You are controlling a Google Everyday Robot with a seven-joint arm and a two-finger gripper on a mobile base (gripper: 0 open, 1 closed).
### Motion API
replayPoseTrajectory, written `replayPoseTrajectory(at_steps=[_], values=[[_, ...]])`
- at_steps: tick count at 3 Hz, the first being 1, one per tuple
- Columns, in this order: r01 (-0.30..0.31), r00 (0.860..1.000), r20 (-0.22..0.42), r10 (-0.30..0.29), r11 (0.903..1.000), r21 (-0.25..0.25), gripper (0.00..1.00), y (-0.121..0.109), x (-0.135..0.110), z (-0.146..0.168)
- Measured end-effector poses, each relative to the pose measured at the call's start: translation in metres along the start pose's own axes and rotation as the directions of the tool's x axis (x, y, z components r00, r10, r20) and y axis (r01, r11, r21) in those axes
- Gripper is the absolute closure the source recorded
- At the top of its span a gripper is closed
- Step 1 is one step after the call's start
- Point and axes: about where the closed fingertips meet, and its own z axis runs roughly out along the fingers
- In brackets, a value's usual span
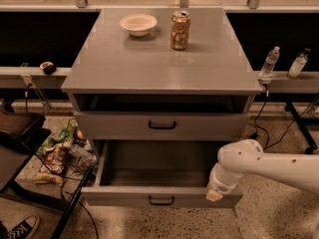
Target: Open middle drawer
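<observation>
- Middle drawer [159, 171]: pulled out of the cabinet, plain grey inside exposed. It lies directly left of the gripper.
- Drawer handle [161, 200]: small black loop at the centre of the front, left of the gripper and apart from it.
- Gripper [215, 194]: at the right end of the drawer front's top edge. Contact cannot be told, but it is closed.
- Arm [271, 164]: white, enters from the right and bends down to the gripper.
- Upper drawer [199, 126]: closed, above and left of the gripper.
- Cabinet top [159, 63]: well above the gripper. It bears a bowl [138, 23] and an upright can [180, 30], near each other but apart.
- Bottles [269, 61]: two, on a ledge above and right of the gripper.
</observation>
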Motion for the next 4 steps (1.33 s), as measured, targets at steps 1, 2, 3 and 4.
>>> replayPoseTrajectory(at_steps=[1, 2, 3, 4], values=[[0.003, 1.000, -0.020, -0.003, 0.9999, -0.017, 1.00, 0.019, 0.009, -0.003], [0.010, 0.999, -0.051, -0.012, 0.9991, -0.042, 1.00, 0.042, 0.020, -0.007], [0.010, 0.999, -0.051, -0.012, 0.9990, -0.043, 1.00, 0.042, 0.020, -0.006], [0.011, 0.997, -0.073, -0.016, 0.9979, -0.064, 1.00, 0.057, 0.027, -0.008]])
